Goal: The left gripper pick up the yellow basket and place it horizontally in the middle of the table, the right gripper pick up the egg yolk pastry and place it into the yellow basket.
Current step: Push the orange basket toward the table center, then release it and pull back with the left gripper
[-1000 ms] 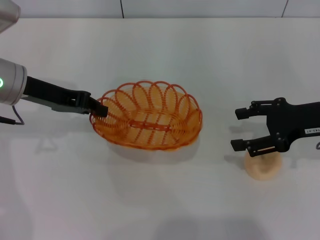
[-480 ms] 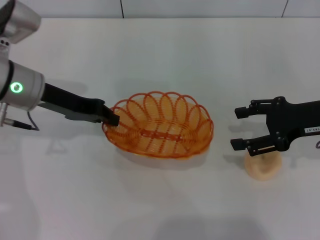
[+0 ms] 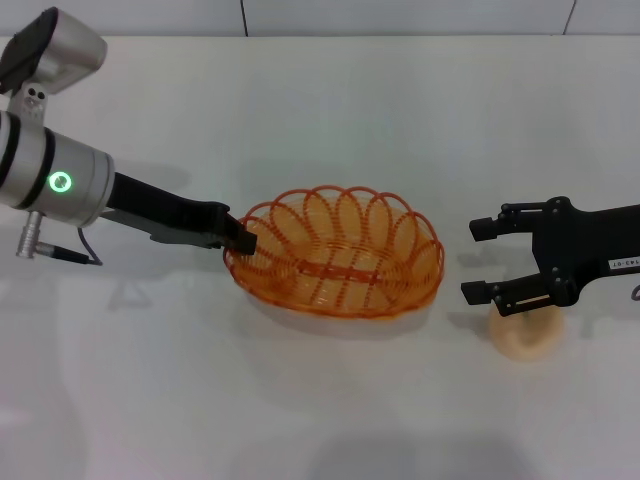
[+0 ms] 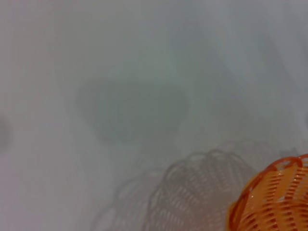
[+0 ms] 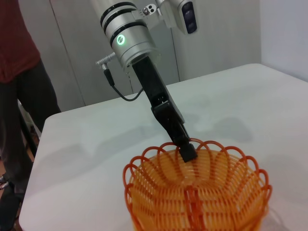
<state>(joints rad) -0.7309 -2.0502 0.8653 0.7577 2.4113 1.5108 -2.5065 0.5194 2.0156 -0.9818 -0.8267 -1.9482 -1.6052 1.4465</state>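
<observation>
head view: left gripper (image 3: 238,238) is pinching the yellow basket (image 3: 338,252) by one rim loop; a slip risks tipping. right gripper (image 3: 487,259) is hovering spread.

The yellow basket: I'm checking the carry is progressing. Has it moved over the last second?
Yes. In the head view the yellow basket, held at its rim by the left gripper, has shifted right, closing on the stationary egg yolk pastry.

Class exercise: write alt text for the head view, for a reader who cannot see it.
The left gripper holds the yellow basket by its rim at mid-table. The right gripper, jaws open, hovers above the egg yolk pastry, which lies on the table to the basket's right.
</observation>
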